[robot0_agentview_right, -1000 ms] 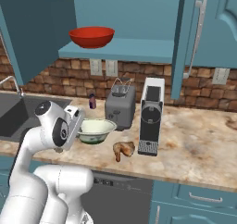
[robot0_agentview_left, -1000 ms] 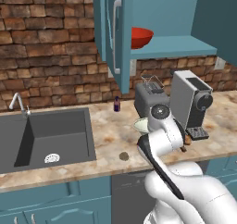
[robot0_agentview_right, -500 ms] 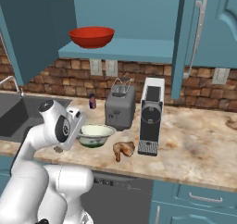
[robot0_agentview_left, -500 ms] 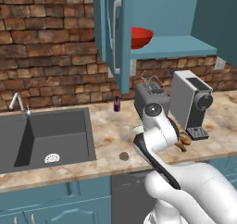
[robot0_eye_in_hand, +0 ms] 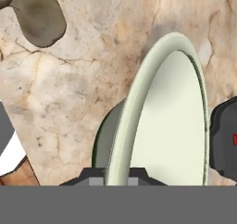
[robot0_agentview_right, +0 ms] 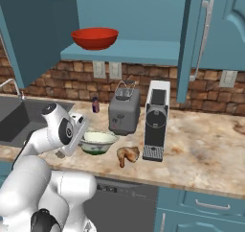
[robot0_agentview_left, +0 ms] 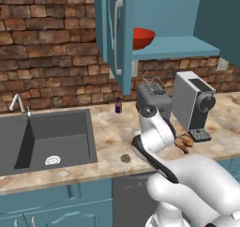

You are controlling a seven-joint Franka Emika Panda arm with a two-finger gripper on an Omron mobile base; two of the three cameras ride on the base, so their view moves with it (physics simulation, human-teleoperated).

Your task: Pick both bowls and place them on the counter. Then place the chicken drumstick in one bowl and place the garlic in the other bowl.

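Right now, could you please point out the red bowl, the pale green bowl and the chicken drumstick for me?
red bowl point(robot0_agentview_right: 94, 38): right base view, front wall.
pale green bowl point(robot0_agentview_right: 99, 139): right base view, inside.
chicken drumstick point(robot0_agentview_right: 127, 154): right base view, meaty middle.

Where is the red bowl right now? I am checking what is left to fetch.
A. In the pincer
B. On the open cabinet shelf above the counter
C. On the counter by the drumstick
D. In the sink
B: the red bowl sits on the teal cabinet shelf, well above the counter.
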